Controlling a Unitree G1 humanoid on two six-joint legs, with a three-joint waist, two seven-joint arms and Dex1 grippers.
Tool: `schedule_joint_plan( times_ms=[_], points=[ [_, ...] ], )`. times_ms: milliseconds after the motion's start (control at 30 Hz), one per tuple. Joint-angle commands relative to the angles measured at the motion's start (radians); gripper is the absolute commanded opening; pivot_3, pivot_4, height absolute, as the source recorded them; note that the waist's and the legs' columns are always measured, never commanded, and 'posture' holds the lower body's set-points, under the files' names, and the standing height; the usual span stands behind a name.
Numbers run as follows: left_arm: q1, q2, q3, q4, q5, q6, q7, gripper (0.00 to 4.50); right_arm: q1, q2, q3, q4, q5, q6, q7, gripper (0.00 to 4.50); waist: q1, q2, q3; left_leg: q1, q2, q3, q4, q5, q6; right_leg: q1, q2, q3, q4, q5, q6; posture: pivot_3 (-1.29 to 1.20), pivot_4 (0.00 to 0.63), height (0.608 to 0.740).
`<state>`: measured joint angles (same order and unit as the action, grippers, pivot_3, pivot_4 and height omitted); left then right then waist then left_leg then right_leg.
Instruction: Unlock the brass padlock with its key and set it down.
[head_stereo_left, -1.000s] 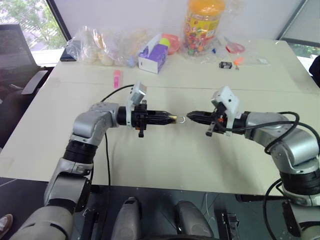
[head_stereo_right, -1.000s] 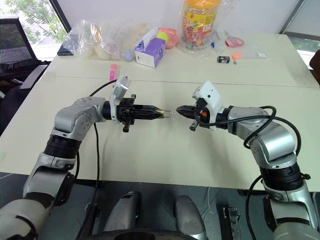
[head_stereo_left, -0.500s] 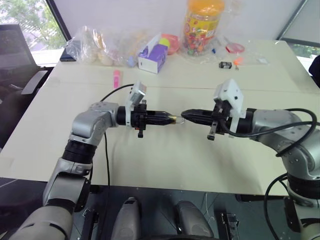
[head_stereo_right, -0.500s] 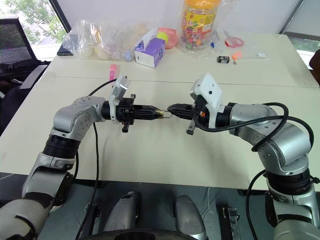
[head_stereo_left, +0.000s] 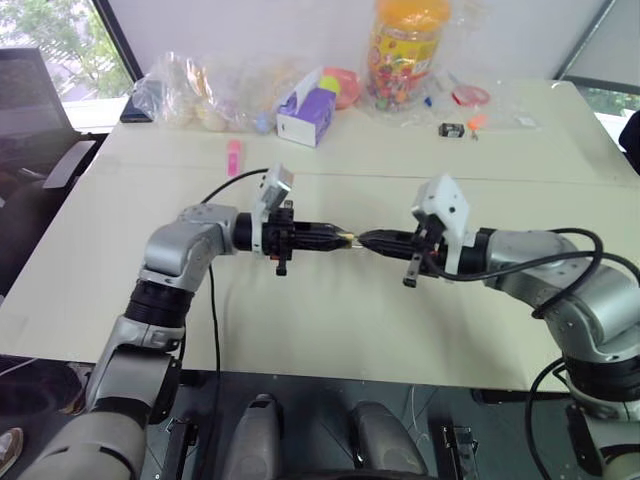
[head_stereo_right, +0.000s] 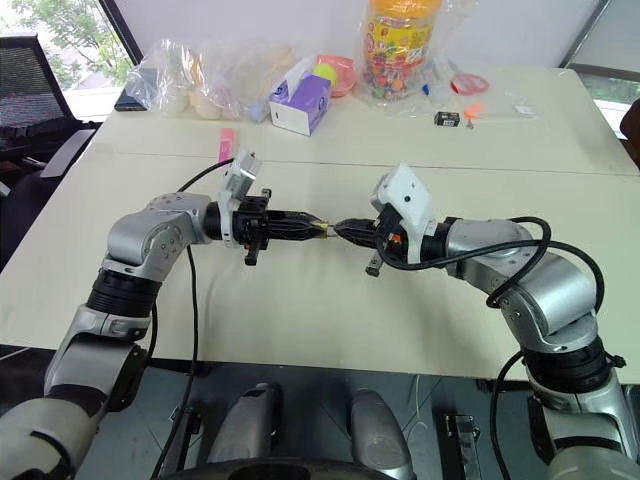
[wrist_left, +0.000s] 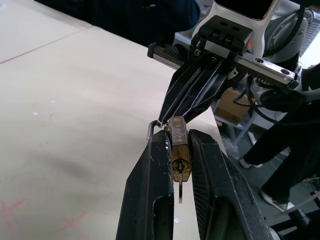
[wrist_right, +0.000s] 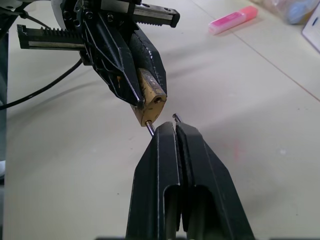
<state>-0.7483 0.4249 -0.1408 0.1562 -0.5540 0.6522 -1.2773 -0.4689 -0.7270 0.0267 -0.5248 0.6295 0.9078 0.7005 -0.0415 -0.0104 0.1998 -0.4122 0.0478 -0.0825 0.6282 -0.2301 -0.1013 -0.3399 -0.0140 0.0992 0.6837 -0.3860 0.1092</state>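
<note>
**Shackle touched, lock braced mid-air**

Centre of the head views: left gripper (wrist_left: 176, 150) clamped on the brass padlock (wrist_left: 178, 145), key (wrist_left: 179, 186) seated in the keyway, hanging from the body. Right gripper (wrist_right: 175, 127) shut empty, its tips against the silvery shackle (wrist_right: 175, 118), which looks sprung free at one leg. Best done slowly: keep the left hold firm, draw or swing the shackle straight off the body, avoid twisting. Then lower to the table (head_stereo_left: 330, 320).

I saw the small brass padlock (wrist_left: 178, 145) between my left gripper's (head_stereo_left: 340, 239) fingers, with my right gripper (head_stereo_left: 366, 240) just at its three o'clock, above the cream table (head_stereo_left: 320, 320).
</note>
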Motion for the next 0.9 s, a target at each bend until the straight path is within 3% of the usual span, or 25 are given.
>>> schedule_joint_plan(
  times_ms=[33,567,767,900],
  points=[
    [-0.016,0.003,0.029,-0.027,-0.02,-0.004,-0.004,0.0,0.027,-0.016,0.005,-0.008,-0.018,-0.02,0.014,0.04,0.0,0.0,0.0,0.0,0.0,0.0,0.0,0.0,0.0,0.0,0.0,0.0,0.0,0.0,0.0,0.0,0.15,0.74],
    [-0.017,-0.008,0.019,-0.017,-0.014,-0.012,-0.002,0.0,0.025,-0.028,0.02,0.033,-0.068,-0.056,0.032,0.04,-0.001,0.0,0.0,0.0,0.0,0.0,0.0,0.0,0.0,0.0,0.0,0.0,0.0,0.0,0.0,0.0,0.15,0.74],
    [-0.026,-0.054,0.017,0.086,0.054,-0.077,0.078,0.0,0.187,-0.128,-0.05,-0.008,-0.083,-0.08,0.075,0.04,0.025,-0.001,0.001,-0.001,-0.001,0.0,0.001,0.0,0.0,0.0,0.0,0.0,-0.001,0.0,0.0,0.0,0.15,0.74],
    [-0.117,-0.12,0.062,0.255,0.068,-0.101,0.153,0.0,0.277,-0.122,-0.155,-0.068,-0.042,-0.044,0.026,0.04,0.03,-0.001,0.001,-0.001,0.0,0.0,0.002,0.0,0.0,0.0,0.0,0.0,-0.001,0.0,0.0,0.0,0.15,0.74]
  ],
)
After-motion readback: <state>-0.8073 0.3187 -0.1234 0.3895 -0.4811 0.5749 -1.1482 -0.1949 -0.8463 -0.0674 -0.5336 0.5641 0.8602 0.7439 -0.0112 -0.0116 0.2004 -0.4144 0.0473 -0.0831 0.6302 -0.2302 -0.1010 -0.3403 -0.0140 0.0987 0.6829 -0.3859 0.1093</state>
